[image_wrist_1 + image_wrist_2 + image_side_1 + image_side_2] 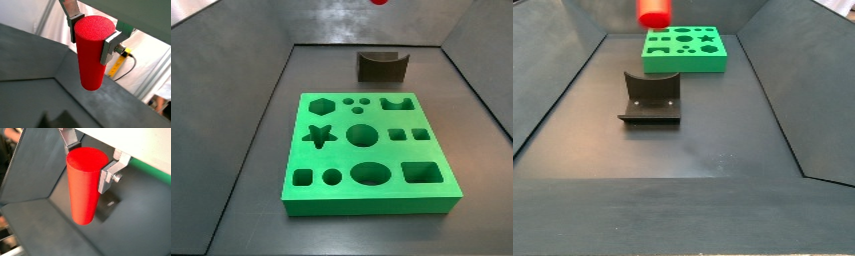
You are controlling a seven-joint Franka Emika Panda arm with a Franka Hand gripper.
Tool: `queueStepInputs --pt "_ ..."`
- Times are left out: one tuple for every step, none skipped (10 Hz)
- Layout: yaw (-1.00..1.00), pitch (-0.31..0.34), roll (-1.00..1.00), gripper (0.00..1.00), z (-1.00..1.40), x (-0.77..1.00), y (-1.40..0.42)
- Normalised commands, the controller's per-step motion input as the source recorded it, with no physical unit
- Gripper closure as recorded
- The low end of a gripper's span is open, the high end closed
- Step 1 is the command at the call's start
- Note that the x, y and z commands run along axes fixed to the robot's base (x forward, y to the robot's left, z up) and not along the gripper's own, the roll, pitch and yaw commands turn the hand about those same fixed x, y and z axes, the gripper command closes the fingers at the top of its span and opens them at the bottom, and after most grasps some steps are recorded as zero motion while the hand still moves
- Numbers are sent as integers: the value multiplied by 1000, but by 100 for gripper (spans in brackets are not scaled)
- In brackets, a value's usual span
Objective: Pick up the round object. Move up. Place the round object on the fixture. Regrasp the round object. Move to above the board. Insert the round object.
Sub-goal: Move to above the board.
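Now your end effector (93, 36), clenched on the round object (91, 52), seemingly hangs high; lower it onto the fixture (649, 97).

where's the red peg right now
The round object hangs upright between the gripper fingers in both wrist views, clamped near its upper end; in a side view only its lower end shows, high above the fixture.

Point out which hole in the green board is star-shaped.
On the board, the star hole, its only pointed outline, sits left of the big round hole. The gripper holds the red peg high above.
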Motion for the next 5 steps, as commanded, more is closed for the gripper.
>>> queueStepInputs --pt "-46 2 -1000 100 407 -604 -1000" --pt "-47 8 -1000 100 415 -603 -1000" --pt "-48 10 -1000 100 423 -614 -1000" --pt "-48 7 -1000 100 420 -635 -1000" --pt "-46 8 -1000 100 422 -653 -985"
